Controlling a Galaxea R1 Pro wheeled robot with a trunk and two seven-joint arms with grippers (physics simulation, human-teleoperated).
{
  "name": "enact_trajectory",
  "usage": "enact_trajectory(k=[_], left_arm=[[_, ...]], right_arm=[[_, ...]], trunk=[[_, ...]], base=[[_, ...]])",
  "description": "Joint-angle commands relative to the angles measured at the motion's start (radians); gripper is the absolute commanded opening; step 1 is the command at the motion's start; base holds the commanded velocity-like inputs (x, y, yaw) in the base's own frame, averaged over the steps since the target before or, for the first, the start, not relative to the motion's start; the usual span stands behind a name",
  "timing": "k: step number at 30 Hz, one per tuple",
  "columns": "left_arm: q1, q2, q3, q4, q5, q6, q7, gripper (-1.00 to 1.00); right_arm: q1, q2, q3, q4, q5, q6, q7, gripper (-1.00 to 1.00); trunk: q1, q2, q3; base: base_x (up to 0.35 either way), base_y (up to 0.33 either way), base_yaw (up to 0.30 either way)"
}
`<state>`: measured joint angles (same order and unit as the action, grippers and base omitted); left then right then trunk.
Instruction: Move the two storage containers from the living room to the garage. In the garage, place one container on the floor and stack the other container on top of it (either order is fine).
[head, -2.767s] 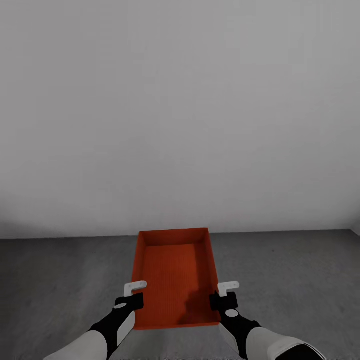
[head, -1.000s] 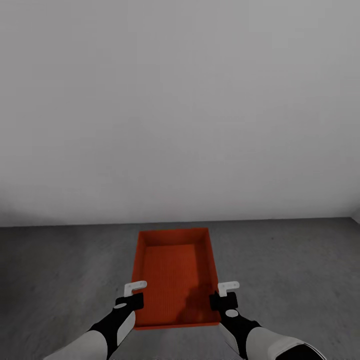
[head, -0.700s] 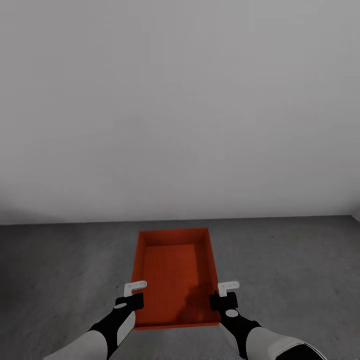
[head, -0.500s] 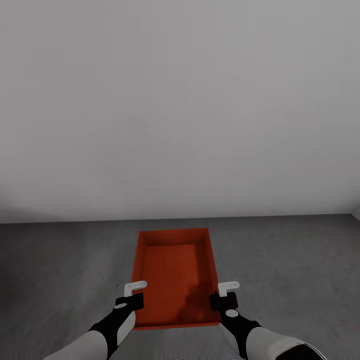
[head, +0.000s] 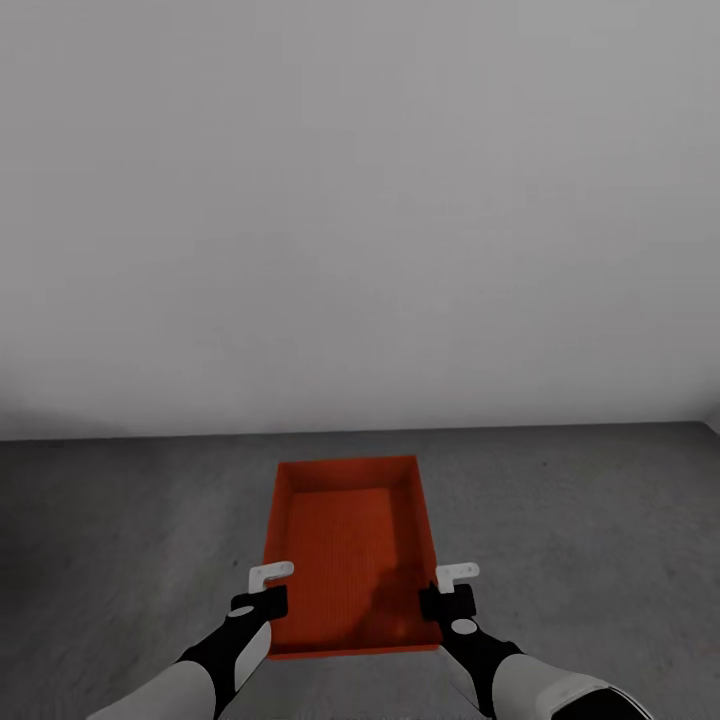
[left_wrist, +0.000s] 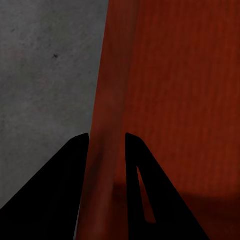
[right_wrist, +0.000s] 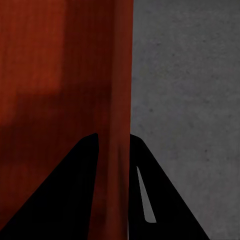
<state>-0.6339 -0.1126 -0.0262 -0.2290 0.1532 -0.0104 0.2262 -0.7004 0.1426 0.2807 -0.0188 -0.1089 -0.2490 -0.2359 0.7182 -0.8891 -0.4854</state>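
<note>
- One storage container (head: 350, 550), orange-red, open top, is held out in front of the robot above the grey concrete floor (head: 120, 540); whether its bottom touches the floor cannot be told from the head view.
- Left gripper (head: 262, 588) is on the container's left long wall, near the corner closest to the robot; in the left wrist view the two dark fingers (left_wrist: 55, 195) are closed onto the thin wall, one on each side.
- Right gripper (head: 450, 590) is on the container's right long wall, near the closest corner; the right wrist view shows its fingers (right_wrist: 65, 195) pinching that wall the same way.
- Container's side walls are partly covered by both grippers; a shadow lies on the inside bottom by the right gripper.
- Plain grey-white wall (head: 360, 200) stands beyond the container's far end and meets the floor there.
- Both forearms are cut off by the frame edge.
- In the wrist views the container wall is blurred but fingertips are easy to make out.
</note>
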Motion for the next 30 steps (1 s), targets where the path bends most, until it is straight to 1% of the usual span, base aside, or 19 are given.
enact_trajectory(k=[1,22,30], left_arm=[[-0.001,0.002,0.019,-0.004,-0.014,-0.006,0.009,-1.00],[-0.001,0.002,0.018,-0.003,-0.017,-0.006,0.008,-1.00],[0.000,0.002,0.021,-0.003,-0.014,-0.003,0.009,-1.00]], right_arm=[[-0.001,-0.004,-0.034,0.005,-0.036,-0.009,-0.010,-1.00],[0.000,-0.003,-0.034,0.005,-0.037,-0.009,-0.010,-1.00],[-0.001,-0.003,-0.034,0.005,-0.037,-0.009,-0.010,-1.00]], trunk=[[0.000,-0.001,-0.001],[0.000,-0.001,-0.002],[0.031,-0.057,-0.027]], base=[[0.000,0.000,0.000],[0.000,0.000,0.000],[0.000,0.000,0.000]])
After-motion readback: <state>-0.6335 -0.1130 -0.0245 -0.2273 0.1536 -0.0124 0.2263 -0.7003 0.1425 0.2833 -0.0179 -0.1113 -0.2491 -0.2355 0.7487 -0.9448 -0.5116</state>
